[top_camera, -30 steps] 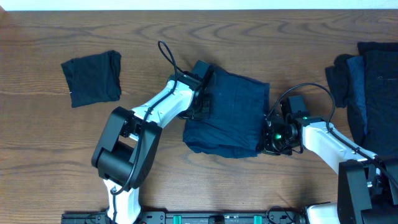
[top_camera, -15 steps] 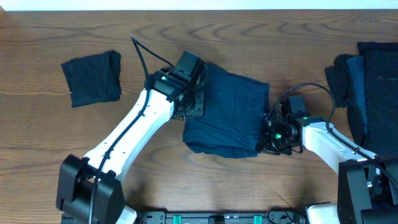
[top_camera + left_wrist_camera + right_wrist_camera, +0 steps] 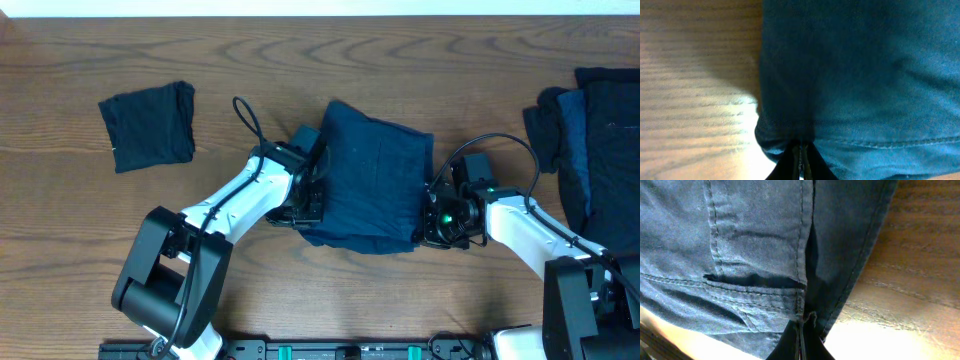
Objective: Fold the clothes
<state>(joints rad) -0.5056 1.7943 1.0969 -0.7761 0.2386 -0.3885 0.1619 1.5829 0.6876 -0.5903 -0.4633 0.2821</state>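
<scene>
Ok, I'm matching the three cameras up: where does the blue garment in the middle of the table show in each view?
Overhead: blue garment at picture centre.
Left wrist: fills top and right; left pincer shut but empty near its hem at the bottom.
Right wrist: fills left and centre; right pincer shut on its seamed edge at the bottom.
Shared landmark: the wooden table, bare beside the cloth in all three.

Dark brown wood-grain table (image 3: 400, 40) fills the overhead view, side to side. Thin white strip (image 3: 320, 7) along far edge; can't tell if wall or floor. Bright glare (image 3: 865, 340) on wood in both wrist views, w/ soft shadows.
</scene>
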